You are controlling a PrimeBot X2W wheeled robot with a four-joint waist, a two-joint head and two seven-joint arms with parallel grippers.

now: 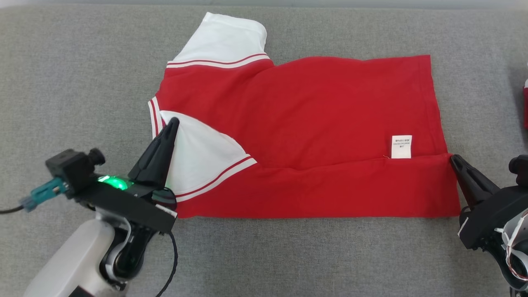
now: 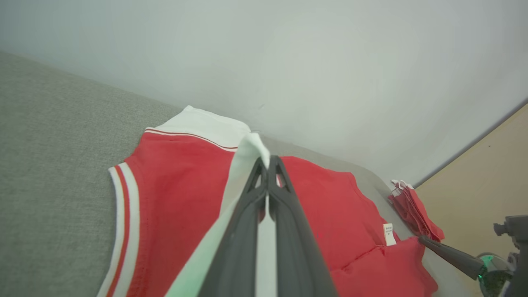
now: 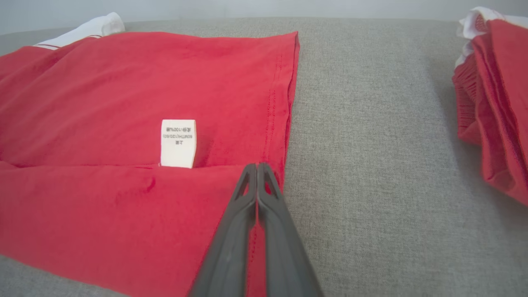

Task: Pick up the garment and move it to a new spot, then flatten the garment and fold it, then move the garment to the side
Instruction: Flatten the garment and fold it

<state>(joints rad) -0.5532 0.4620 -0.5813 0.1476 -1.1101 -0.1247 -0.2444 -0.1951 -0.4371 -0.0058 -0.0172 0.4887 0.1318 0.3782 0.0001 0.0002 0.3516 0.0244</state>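
The garment (image 1: 313,111) is a red shirt with white, red-striped sleeves, spread sideways on the grey surface. Its near long edge is folded up over the body, ending just below a white care label (image 1: 401,146). My left gripper (image 1: 173,121) is shut on the white near sleeve, which lies folded in over the red; in the left wrist view white cloth (image 2: 251,152) is pinched at the fingertips. My right gripper (image 1: 452,157) is shut on the hem corner of the folded flap (image 3: 123,206), with its tips at the hem edge (image 3: 256,167).
A pile of other red and white clothes (image 3: 495,103) lies on the grey surface (image 1: 82,82) to the right of the shirt, at the picture's right edge (image 1: 526,103). A pale wall (image 2: 288,62) runs behind the surface's far edge.
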